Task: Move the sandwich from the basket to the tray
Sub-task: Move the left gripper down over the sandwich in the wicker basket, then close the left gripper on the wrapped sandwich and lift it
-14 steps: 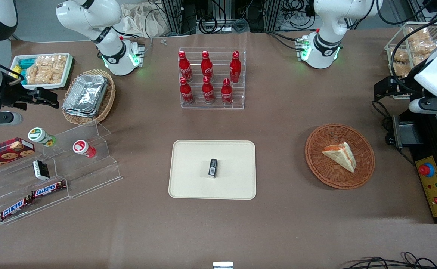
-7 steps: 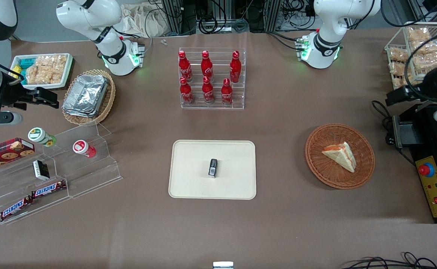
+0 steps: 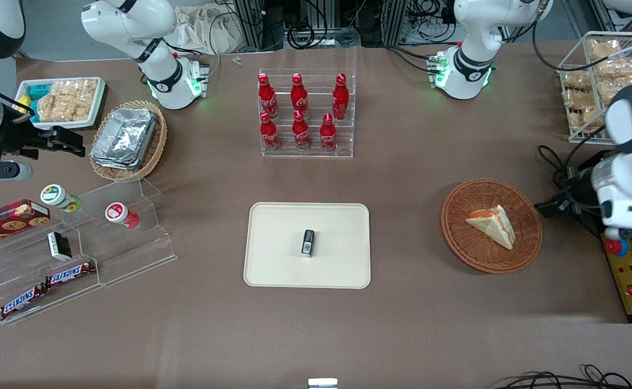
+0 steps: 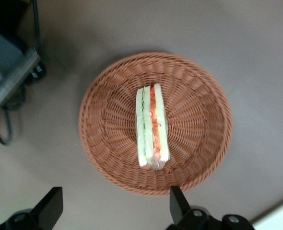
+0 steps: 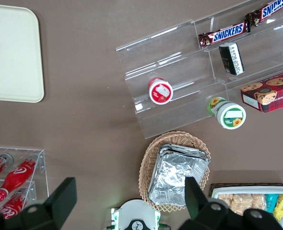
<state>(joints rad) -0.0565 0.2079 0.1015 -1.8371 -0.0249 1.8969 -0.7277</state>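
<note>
The sandwich point(image 3: 491, 224) is a pale bread wedge with orange-red and green filling, lying in the round reddish-brown wicker basket point(image 3: 456, 237). The left wrist view shows the sandwich point(image 4: 152, 127) edge-up in the middle of the basket point(image 4: 199, 96). The left arm's gripper point(image 3: 556, 205) hangs above the table beside the basket, toward the working arm's end; its fingers point(image 4: 177, 203) stand wide open and empty, short of the basket rim. The cream tray point(image 3: 273, 227) lies mid-table and also shows in the right wrist view point(image 5: 12, 52).
A small black object point(image 3: 308, 242) lies on the tray. A clear rack of red bottles point(image 3: 305, 113) stands farther from the front camera. A control box with a red button point(image 3: 616, 246) and cables lie beside the basket. Snack shelves point(image 3: 67, 248) stand toward the parked arm's end.
The left arm has swung from the table's edge near the snack rack down toward the front camera, and its gripper now hangs close beside the basket. The sandwich has not moved.
</note>
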